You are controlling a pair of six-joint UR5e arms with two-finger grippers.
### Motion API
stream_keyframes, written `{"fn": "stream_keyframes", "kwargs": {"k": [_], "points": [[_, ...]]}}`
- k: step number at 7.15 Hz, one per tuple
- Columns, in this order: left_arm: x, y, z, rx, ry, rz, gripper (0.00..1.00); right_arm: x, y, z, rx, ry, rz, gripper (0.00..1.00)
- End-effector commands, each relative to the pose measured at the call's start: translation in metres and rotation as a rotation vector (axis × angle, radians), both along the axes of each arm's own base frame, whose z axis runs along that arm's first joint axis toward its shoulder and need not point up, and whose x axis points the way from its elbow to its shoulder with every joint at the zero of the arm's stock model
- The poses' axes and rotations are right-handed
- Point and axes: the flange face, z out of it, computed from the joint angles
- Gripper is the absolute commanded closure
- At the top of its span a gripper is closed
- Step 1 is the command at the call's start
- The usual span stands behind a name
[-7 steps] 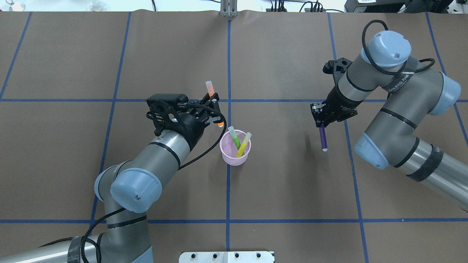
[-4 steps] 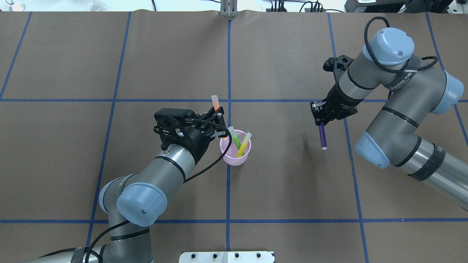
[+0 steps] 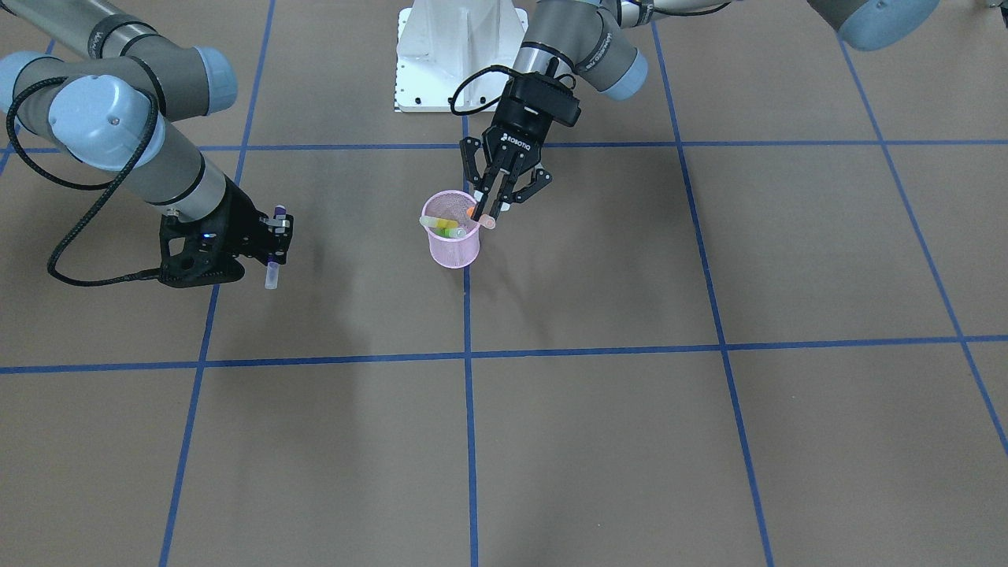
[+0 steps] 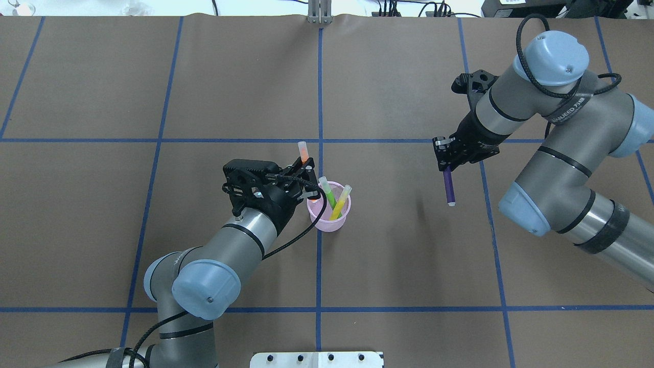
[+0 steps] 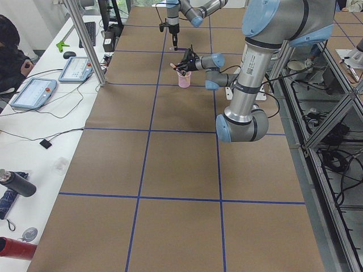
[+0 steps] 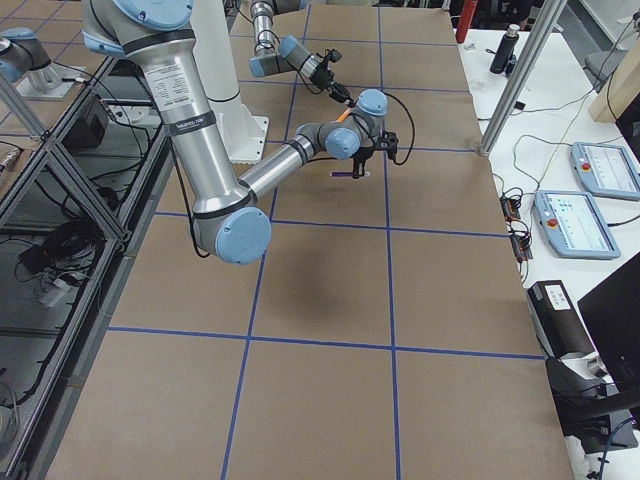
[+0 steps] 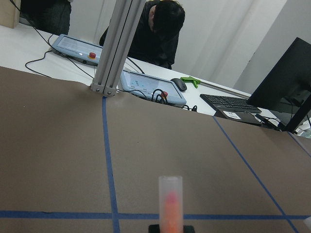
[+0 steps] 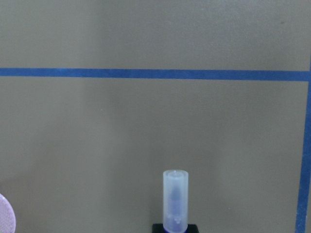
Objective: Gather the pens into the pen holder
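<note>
The pink mesh pen holder [image 4: 327,223] [image 3: 453,249] stands near the table's middle. A green pen [image 4: 327,192] and a yellow stick [image 4: 341,202] lean inside it. My left gripper [image 4: 306,173] [image 3: 490,206] is shut on the orange pen [image 4: 303,152] [image 3: 483,217] [image 7: 170,204], held tilted just beside the holder's left rim. My right gripper [image 4: 445,161] [image 3: 276,236] is shut on the purple pen [image 4: 449,190] [image 3: 272,272] [image 8: 175,201], held above the table well to the right of the holder.
Blue tape lines [image 4: 319,102] grid the brown table. The white robot base plate [image 4: 317,359] [image 3: 457,55] lies at the near edge. A person [image 5: 10,51] and control tablets [image 5: 34,93] are beyond the far edge.
My left gripper has carried the orange pen right and nearer, up to the holder's rim. My right gripper has risen slightly with the purple pen.
</note>
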Motion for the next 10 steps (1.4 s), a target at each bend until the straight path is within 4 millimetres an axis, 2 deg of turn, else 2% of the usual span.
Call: {"fn": "stream_keyframes", "kwargs": {"k": [1,3,4,5,6,7,8,9,10], "points": [[0.006,0.0,0.005,-0.004,-0.012,0.003,1.0,0.002,0.001,-0.005,0.007,-0.008,0.002,1.0],[0.016,0.01,0.009,-0.007,-0.02,0.021,1.0,0.007,-0.003,-0.019,0.034,-0.024,0.016,1.0],[0.017,0.012,0.004,-0.007,-0.01,0.026,1.0,0.011,-0.002,-0.023,0.045,-0.028,0.024,1.0],[0.018,0.013,-0.008,-0.002,0.012,0.031,0.72,0.014,-0.003,-0.026,0.051,-0.033,0.029,1.0],[0.02,0.012,-0.014,0.002,0.013,0.035,0.26,0.019,-0.002,-0.035,0.068,-0.046,0.035,1.0],[0.02,0.012,-0.013,0.002,0.011,0.035,0.07,0.031,-0.008,-0.052,0.092,-0.069,0.057,1.0],[0.018,0.011,-0.013,0.003,0.012,0.032,0.02,0.046,-0.01,-0.069,0.119,-0.091,0.079,1.0],[0.014,0.01,-0.017,0.006,0.021,0.031,0.02,0.057,-0.014,-0.086,0.144,-0.111,0.099,1.0],[0.003,0.01,-0.032,0.04,0.017,0.033,0.02,0.067,-0.018,-0.108,0.184,-0.131,0.126,1.0]]}}
